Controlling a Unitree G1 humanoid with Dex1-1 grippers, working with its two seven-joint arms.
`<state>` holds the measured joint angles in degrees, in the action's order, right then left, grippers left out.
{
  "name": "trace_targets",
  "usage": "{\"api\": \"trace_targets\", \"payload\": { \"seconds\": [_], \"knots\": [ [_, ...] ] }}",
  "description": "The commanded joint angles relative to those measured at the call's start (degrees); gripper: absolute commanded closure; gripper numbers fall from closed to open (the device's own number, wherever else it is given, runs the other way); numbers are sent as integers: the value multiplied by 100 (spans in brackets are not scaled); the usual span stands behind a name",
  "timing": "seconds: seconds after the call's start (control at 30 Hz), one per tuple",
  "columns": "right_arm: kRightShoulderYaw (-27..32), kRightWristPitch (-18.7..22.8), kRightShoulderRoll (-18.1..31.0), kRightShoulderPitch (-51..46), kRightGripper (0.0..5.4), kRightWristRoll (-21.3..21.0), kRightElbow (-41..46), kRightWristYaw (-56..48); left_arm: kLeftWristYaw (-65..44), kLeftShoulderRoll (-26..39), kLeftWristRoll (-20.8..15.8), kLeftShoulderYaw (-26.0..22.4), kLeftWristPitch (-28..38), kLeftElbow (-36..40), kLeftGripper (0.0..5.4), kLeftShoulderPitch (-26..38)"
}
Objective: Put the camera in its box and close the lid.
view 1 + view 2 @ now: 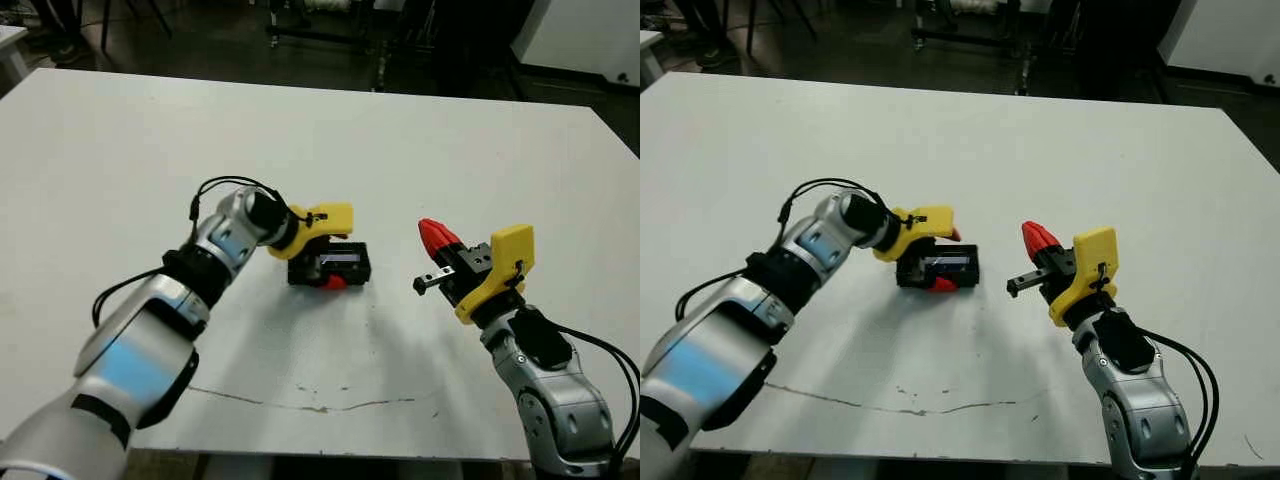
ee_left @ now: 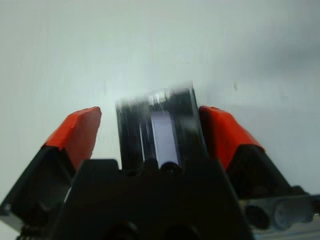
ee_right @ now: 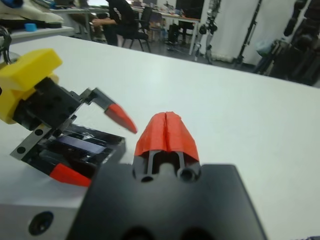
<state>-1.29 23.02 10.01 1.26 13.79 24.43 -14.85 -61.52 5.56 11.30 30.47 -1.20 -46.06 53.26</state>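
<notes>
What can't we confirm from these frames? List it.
- Whether the camera is inside the box: both head views show it too small, partly covered by the left end effector.
- Lid seated or not: left wrist view is motion-blurred, the end effector's body covers the near end.
- Contact of the left fingers with the box walls: unclear.
- The right end effector is shut, empty.

Place: a robotics lab or workshop.
Work surface: a wide white table [image 1: 120, 150] with scuffs and a thin crack-like mark near its front edge.
Floor: dark, beyond the table's far edge at 12 o'clock.
Equipment: black metal stands and frames [image 3: 252, 30] on the far side, with another one [image 1: 320, 25] at 12 o'clock.
People: a seated person [image 3: 117, 20] on an office chair at a far desk.
Other furniture: desks with clutter [image 3: 30, 12] at 10 o'clock.
Walls: white panel [image 1: 585, 35] at 2 o'clock.
</notes>
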Motion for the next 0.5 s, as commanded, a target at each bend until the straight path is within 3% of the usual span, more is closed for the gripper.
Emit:
{"api": "trace_targets", "payload": {
  "seconds": [0.03,0.5],
  "knots": [
    [43,-63,33,-45,540,5,-65,-26,-56,-29,394,433,-73,-203,1,-596],
    [59,205,-15,-61,540,72,81,83,32,161,221,220,159,-203,1,-678]
  ]
}}
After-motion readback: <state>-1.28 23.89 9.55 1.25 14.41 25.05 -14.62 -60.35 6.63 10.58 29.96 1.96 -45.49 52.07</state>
